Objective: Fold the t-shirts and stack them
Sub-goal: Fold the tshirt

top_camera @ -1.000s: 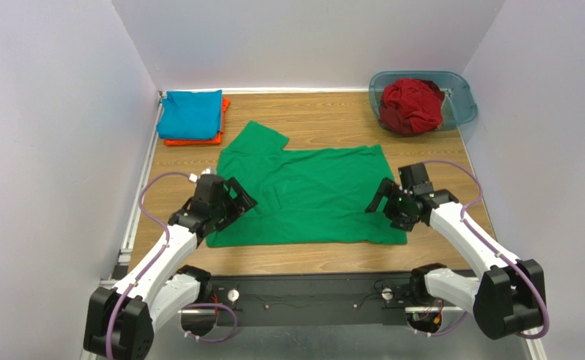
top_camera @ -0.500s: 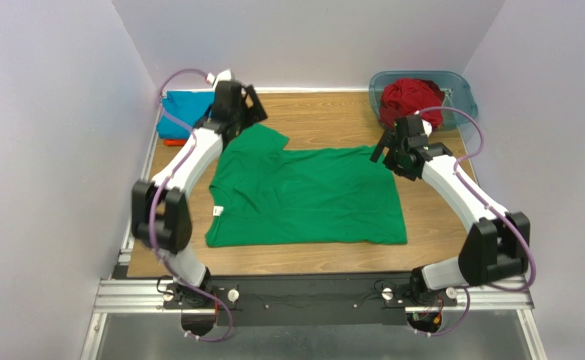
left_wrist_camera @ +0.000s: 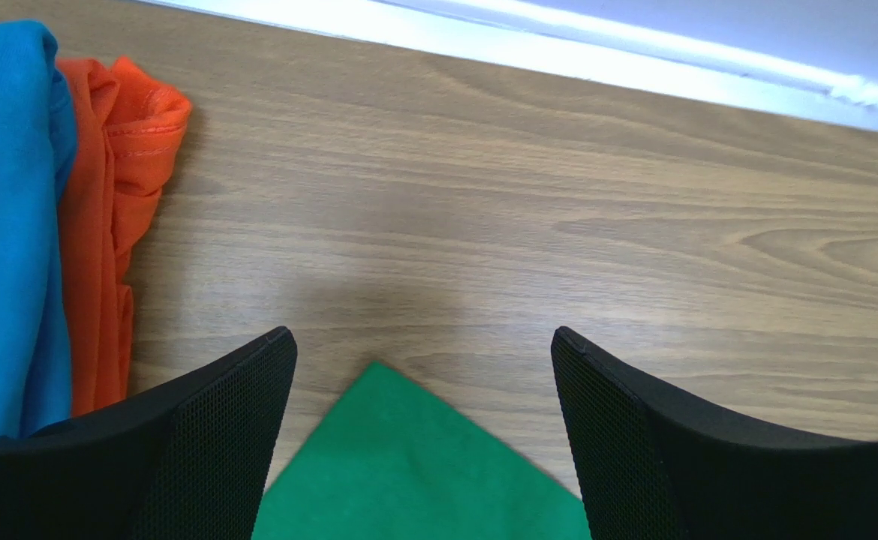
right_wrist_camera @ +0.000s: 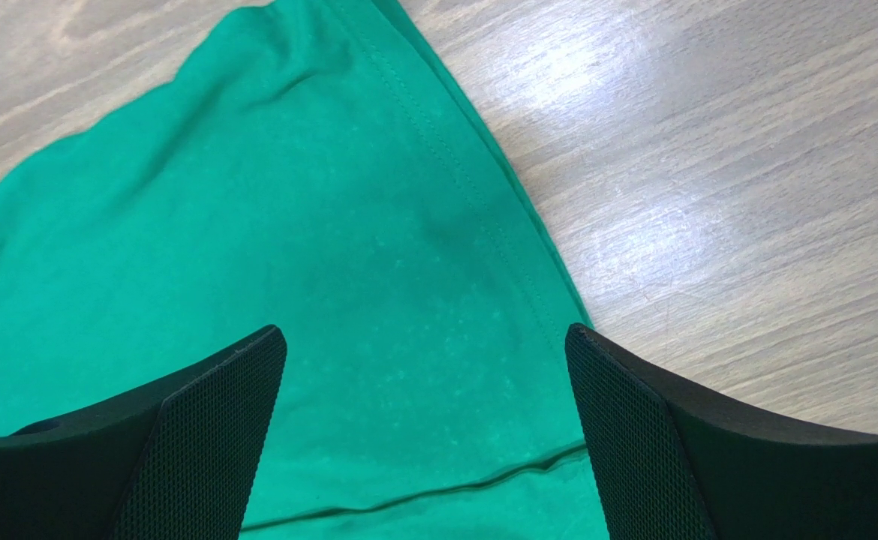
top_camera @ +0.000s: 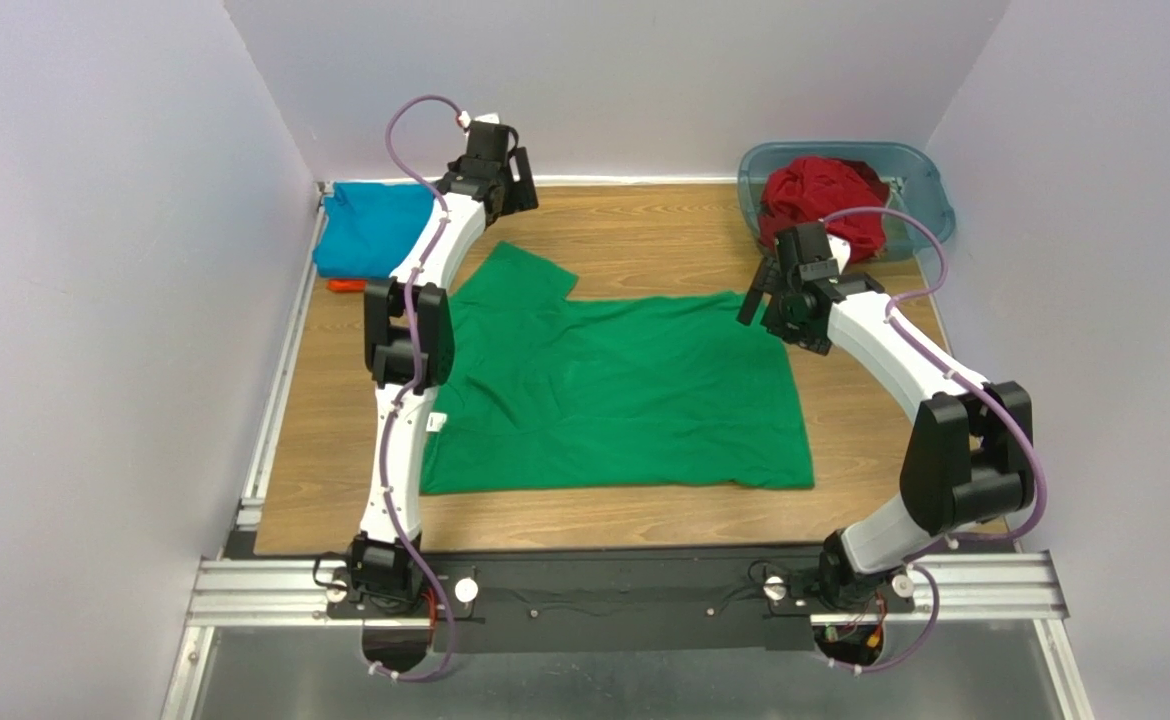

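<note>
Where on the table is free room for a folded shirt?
Bare table behind the green shirt, between the folded stack and the tub; narrower strips along its left side and near hem. Crowded: the shirt-covered middle and far corners, under left claw and right claw.

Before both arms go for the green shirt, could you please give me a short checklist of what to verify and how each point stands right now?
1. Left end effector open with nothing in it: ok.
2. Right end effector open with nothing in it: ok.
3. Green t-shirt spread out on the table: ok.
4. Its sleeve tip lined up inside the left end effector's opening: ok.
5. Its far right edge inside the right end effector's opening: ok.
6. Folded teal-blue t-shirt and orange t-shirt lying apart from the sleeve tip: ok.
</note>
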`<state>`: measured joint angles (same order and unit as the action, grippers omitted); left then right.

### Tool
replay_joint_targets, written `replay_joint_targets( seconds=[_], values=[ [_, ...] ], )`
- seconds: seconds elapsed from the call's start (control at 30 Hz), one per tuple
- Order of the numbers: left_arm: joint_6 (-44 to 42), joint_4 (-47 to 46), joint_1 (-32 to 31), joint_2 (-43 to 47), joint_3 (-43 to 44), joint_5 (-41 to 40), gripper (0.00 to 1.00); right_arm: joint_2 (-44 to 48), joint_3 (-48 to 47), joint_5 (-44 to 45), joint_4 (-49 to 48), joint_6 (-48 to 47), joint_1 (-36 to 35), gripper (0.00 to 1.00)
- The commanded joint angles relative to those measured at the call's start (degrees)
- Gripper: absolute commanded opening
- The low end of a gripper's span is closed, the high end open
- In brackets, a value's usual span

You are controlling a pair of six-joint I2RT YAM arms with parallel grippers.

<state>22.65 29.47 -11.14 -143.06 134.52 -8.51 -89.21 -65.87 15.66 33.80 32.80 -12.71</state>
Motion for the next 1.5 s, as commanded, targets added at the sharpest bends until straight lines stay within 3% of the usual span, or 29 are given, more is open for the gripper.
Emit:
replay_joint_targets(
  seconds=[0.0, 0.37, 0.5, 0.63, 0.67, 0.8, 0.87, 0.9, 1.07, 1.3, 1.47],
  values=[
    [-4.89, 0.23, 0.94, -1.77, 0.48, 0.34, 0.91, -2.02, -1.46, 1.74, -0.93, -0.98, 0.32, 1.0],
    [-5.25, 5.68, 0.94, -7.93, 2.68, 0.87, 0.6, -2.9, -0.93, -0.1, -1.46, -1.16, 0.32, 1.0],
    [-4.9, 6.47, 0.94, -7.58, 1.81, 0.43, 0.6, -2.64, -0.58, -0.19, -1.63, -1.24, 0.32, 1.0],
    [-5.07, 7.88, 0.85, -7.4, 1.89, -0.37, 0.46, -2.55, -0.23, -0.54, -1.72, -1.16, 0.32, 1.0],
    [-5.16, 8.31, 0.77, -7.14, 1.71, -0.28, 0.37, -2.37, -0.14, -0.63, -1.81, -1.24, 0.4, 1.0],
    [-5.34, 8.67, 0.77, -5.83, -0.56, 0.43, 0.26, -1.85, -0.05, -0.02, -1.9, -1.07, 0.32, 1.0],
    [-5.95, 8.5, 0.76, -5.56, -1.01, 1.92, 0.03, -2.02, -0.49, 0.25, -1.99, -0.98, 0.32, 1.0],
    [-6.13, 8.58, 0.77, -5.47, -1.1, 2.44, 0.0, -2.2, -0.75, 0.42, -2.07, -0.89, 0.32, 1.0],
    [-5.52, 6.57, 0.85, -2.32, -2.94, 5.69, 0.0, -4.92, -3.39, 2.62, -2.07, -0.1, 0.4, 1.0],
    [-4.55, -1.25, 0.85, 9.19, -12.24, 8.24, 0.0, -11.94, -11.55, 5.7, -1.99, 0.34, 0.58, 1.0],
    [-4.46, -5.74, 0.85, 13.33, -17.35, 13.07, 0.0, -20.63, -17.71, 6.84, -1.99, 1.12, 0.84, 1.0]
  ],
)
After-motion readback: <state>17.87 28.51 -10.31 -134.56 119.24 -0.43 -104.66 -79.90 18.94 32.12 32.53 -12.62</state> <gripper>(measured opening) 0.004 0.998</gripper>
